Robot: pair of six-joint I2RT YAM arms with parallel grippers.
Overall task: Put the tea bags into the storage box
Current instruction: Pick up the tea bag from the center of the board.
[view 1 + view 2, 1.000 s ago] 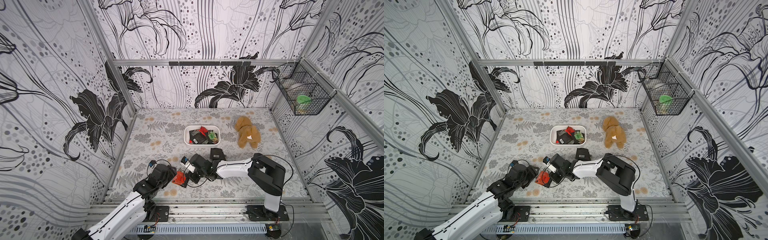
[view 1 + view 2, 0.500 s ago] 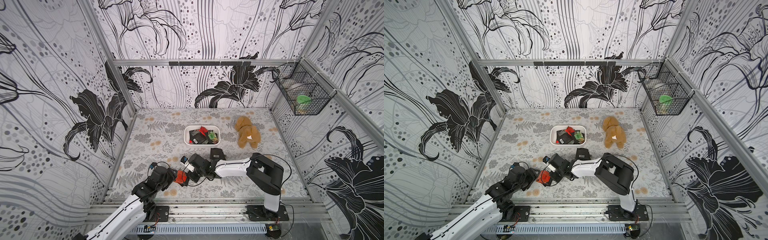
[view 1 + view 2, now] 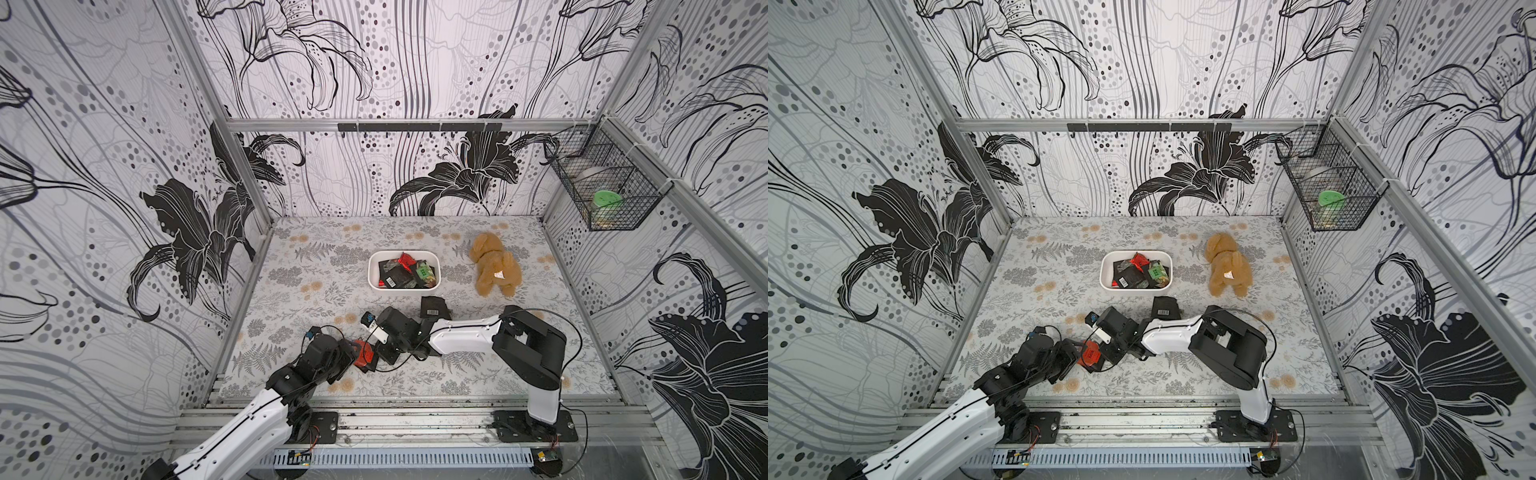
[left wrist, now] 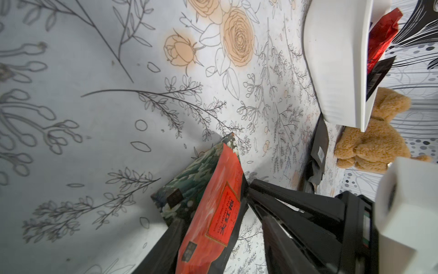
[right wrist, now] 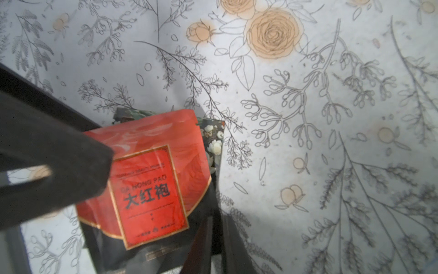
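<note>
Handover risk: right pincer (image 5: pixel 216 225) pinches the red Da Hong Pao sachet (image 5: pixel 151 185) at the near side of the surface (image 3: pixel 465 376), and left pincer (image 3: pixel 348 352) stands half-open around it. An early release would drop it short of the storage box (image 3: pixel 401 287).

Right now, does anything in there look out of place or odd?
Yes. A tan plush toy lies beside the storage box, though it is no tea bag. Also, both arms' jaws crowd one red tea bag near the front edge, with a dark floral tea bag right behind it.
</note>
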